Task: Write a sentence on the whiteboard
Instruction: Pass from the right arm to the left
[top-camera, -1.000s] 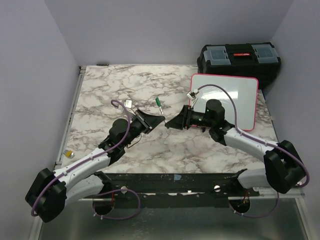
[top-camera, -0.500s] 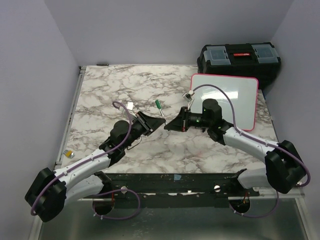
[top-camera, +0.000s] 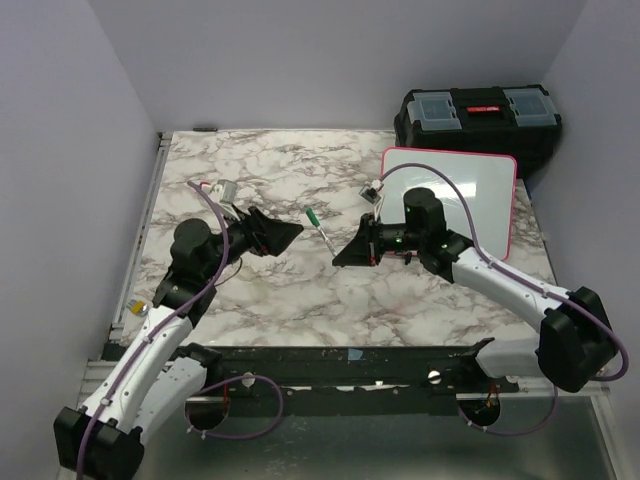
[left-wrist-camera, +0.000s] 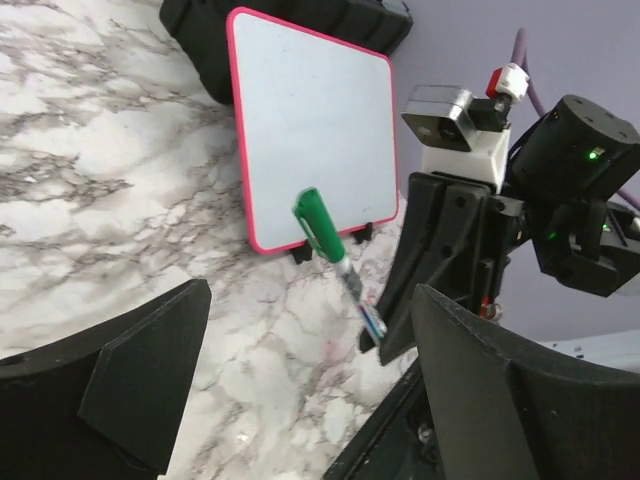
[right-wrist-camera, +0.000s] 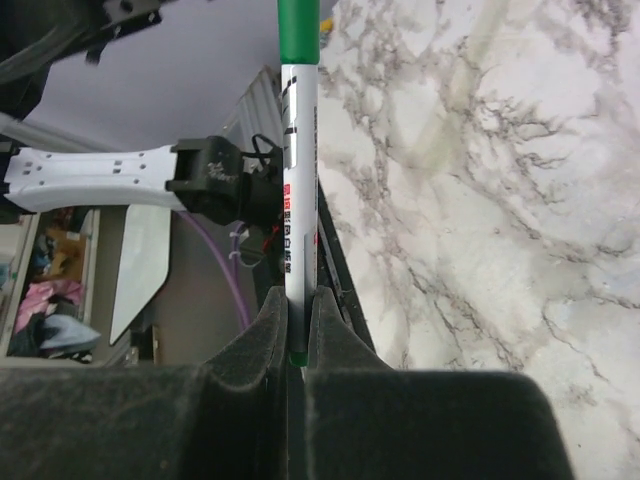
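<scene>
Whiteboard (top-camera: 485, 190) stands propped up at the far right of the counter (top-camera: 250, 170), just before a black toolbox (top-camera: 478, 112). Its face is blank, and the marker (top-camera: 322, 228) seems to have its green cap on, so I judge that uncapping and the whole sentence remain. The right gripper (top-camera: 340, 260) is clamped on the marker's tail, its arm reaching left past the board's near-left corner, while the left gripper (top-camera: 292, 232), fingers spread and empty, faces the capped end without touching it.
</scene>
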